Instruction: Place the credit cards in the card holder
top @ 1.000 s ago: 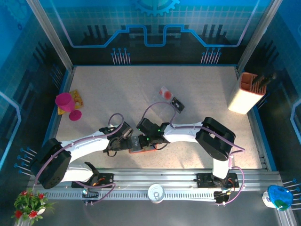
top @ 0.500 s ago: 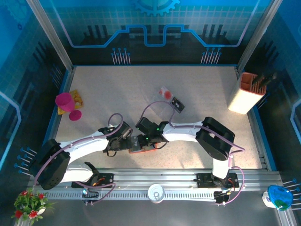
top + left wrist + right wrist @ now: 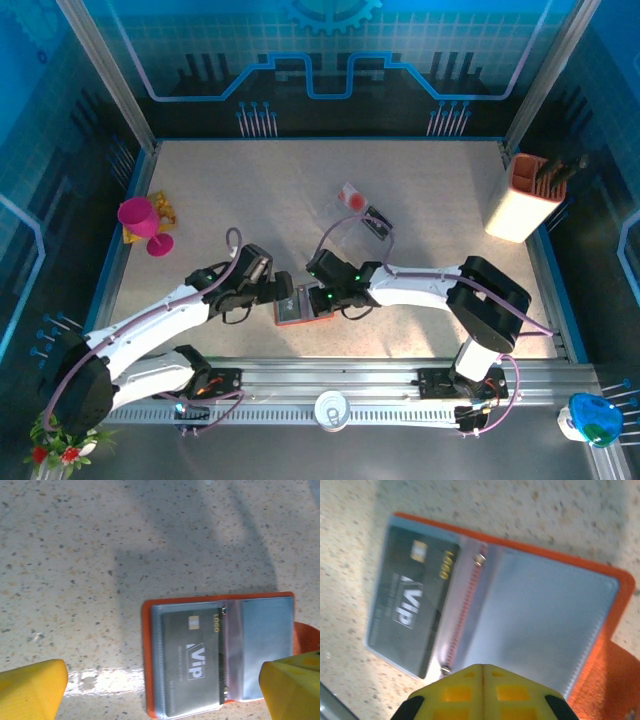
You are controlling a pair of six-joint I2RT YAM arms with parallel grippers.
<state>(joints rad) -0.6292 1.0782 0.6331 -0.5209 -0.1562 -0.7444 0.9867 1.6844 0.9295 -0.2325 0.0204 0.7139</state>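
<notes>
Left fingers (image 3: 30, 692) splayed wide and empty, right fingers (image 3: 482, 692) pinched tight on nothing, both over the open orange card holder (image 3: 540, 610) lying on the surface (image 3: 230, 200). A black VIP card (image 3: 412, 605) looks seated in one sleeve. The other sleeve is bare, and a white card (image 3: 350, 196) and black card (image 3: 377, 221) wait well beyond, so plenty left!

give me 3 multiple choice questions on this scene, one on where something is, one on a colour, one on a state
1. Where is the black Vip card?
A) in a clear sleeve of the card holder
B) under the holder
C) pinched by a gripper

2. What colour is the card holder's cover?
A) blue
B) green
C) orange-red

3. How is the right gripper?
A) wide open
B) shut
C) clamped on a card

Answers:
1 A, the card lies flat behind the clear plastic.
2 C, an orange-red rim frames the sleeves.
3 B, its yellow fingers meet with nothing between them.
</notes>
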